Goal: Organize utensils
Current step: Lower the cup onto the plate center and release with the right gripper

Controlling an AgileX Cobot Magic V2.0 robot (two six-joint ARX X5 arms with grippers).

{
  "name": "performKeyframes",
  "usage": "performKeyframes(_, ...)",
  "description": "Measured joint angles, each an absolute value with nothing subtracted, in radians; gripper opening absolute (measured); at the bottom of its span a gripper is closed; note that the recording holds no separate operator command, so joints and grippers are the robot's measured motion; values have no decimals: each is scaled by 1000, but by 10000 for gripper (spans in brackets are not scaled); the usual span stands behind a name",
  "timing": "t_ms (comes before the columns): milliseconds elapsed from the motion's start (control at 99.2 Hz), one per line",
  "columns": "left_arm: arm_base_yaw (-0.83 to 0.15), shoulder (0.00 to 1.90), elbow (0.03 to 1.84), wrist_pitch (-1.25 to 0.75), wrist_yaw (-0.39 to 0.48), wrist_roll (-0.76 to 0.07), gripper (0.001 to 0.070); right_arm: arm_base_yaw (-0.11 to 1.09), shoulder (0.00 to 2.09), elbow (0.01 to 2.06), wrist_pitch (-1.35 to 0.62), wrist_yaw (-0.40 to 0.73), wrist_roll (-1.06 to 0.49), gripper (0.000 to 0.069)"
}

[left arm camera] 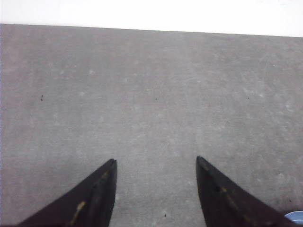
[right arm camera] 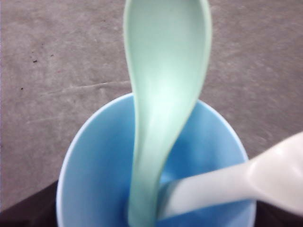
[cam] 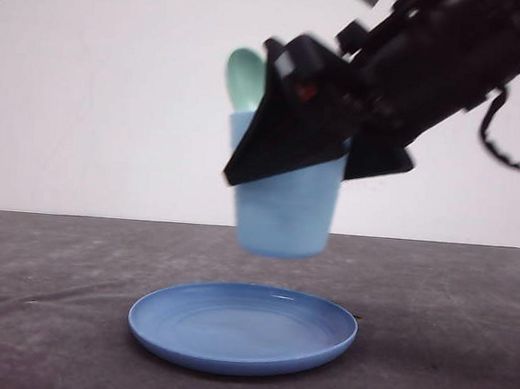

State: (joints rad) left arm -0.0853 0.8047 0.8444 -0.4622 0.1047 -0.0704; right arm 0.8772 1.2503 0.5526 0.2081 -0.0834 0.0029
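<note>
Right now the spoon point(right arm camera: 163, 109) stands in the cup point(cam: 286, 210), handle down and its mint-green bowl sticking up above the rim; from the front the bowl point(cam: 246, 78) peeks out behind the black gripper. Beside it in the cup is a second utensil point(right arm camera: 236, 182), white, leaning out over the rim on the other side; its far end is blurred in the right wrist view, so I can't make out whether it is a spoon or a fork. The two handles meet near the bottom of the cup.

The cup itself is off the table, hanging in the air above the plate point(cam: 242, 328) and not touching it. The right gripper point(cam: 323, 132) is clamped on the cup, one dark finger across its near side and the other at its right side.

The plate lies flat on the grey table point(cam: 446, 353), round and blue, with nothing on it.

The left gripper point(left arm camera: 156, 189) hovers over bare table with its two black fingers spread well apart and nothing between them; a sliver of blue shows at the corner of that view.

No writing or labels can be read on any of these things.
</note>
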Motion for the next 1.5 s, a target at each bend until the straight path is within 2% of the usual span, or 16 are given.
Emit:
performKeyframes(333,-85,805,844,-462,105,-70,318,877,1396,553,350,-109,-1,459)
performKeyframes(585,-85,805,844,-462,105,-70,318,877,1480,553,387,-109,-1,458)
performKeyframes(1210,-85,805,844,-462,105,-70,318,877,1494,552,390,-105,-2,460)
performKeyframes(1503,-85,805,844,-462,105,-70,318,877,1494,552,386,-105,-2,554)
